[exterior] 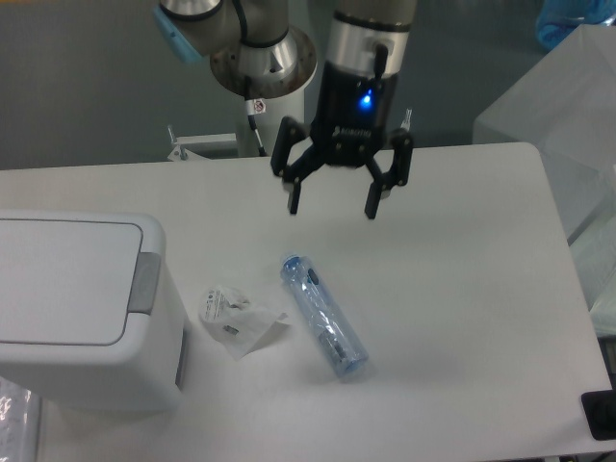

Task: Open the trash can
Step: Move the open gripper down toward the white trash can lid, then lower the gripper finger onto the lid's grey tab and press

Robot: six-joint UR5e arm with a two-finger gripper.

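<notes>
We see the gripper (332,206) hanging above the white table (462,289) in the upper middle of the frame, its two black fingers (293,197) spread wide apart with nothing between them, a blue light glowing on its body. We find the trash can (82,313) at the left edge of the frame, a big white boxy bin with its flat lid (63,279) shut and its grey push-button (146,283) on the rim facing the middle of the table. The gripper is well apart from it, up and to the right. Just beside the bin's right side we spot a crumpled clear plastic wrapper (236,318), and next to that a clear plastic bottle (323,316) with a blue cap, lying on its side at a slant near the centre of the frame, below the open fingers. The arm's round base column (265,82) stands behind the table's far edge.
</notes>
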